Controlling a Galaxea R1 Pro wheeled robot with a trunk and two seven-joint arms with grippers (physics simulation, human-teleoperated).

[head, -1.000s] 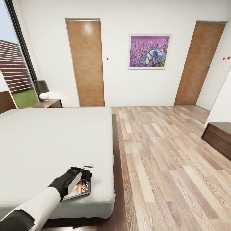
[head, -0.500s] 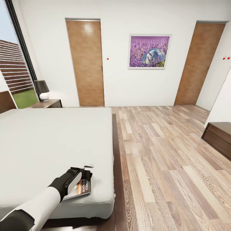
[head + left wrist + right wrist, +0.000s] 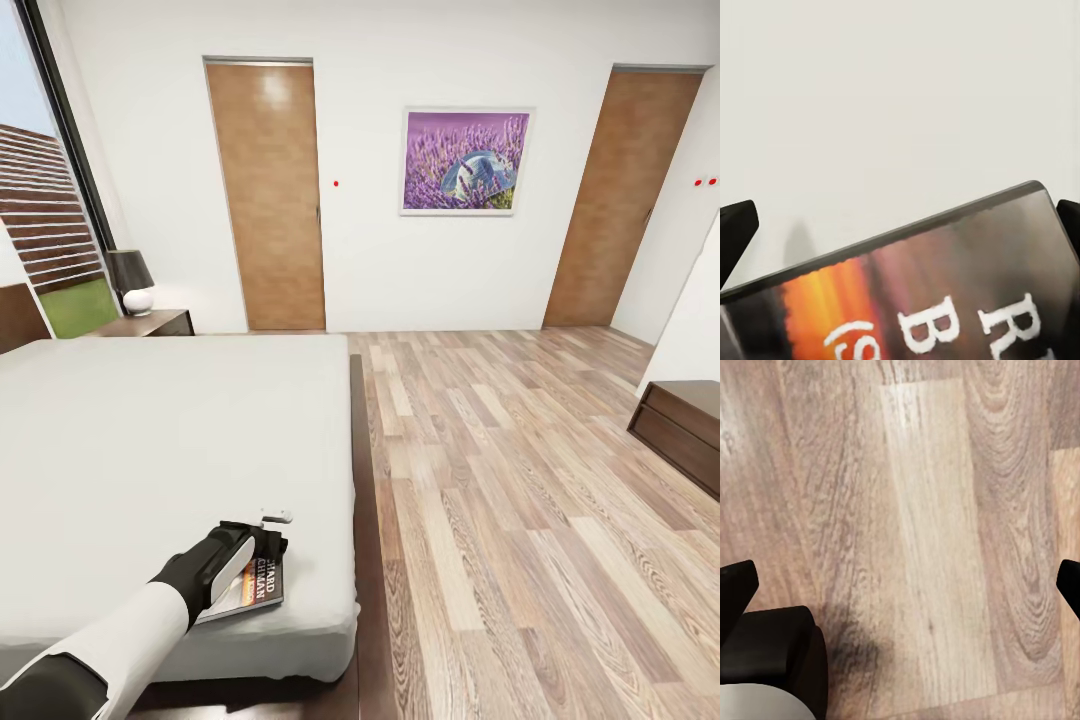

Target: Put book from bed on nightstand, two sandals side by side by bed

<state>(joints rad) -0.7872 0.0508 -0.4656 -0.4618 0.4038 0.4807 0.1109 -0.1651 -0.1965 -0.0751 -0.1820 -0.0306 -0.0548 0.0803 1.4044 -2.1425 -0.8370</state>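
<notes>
My left fingers [image 3: 735, 232] are spread astride the book [image 3: 252, 585], near the bed [image 3: 150, 440] corner; closing shallow could nudge it off.

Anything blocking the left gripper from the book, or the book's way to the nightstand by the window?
Nothing visible. The left gripper sits over the book, fingers apart at its sides. Bare mattress lies between it and the nightstand, which carries a lamp.

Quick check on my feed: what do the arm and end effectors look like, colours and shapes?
In the head view, the left arm has a smooth white forearm shell, a black elbow section and a black wrist with a light grey panel. The left end effector is black, with a small white part near it. Both wrist views show dark black fingertips at the picture's edges.
</notes>
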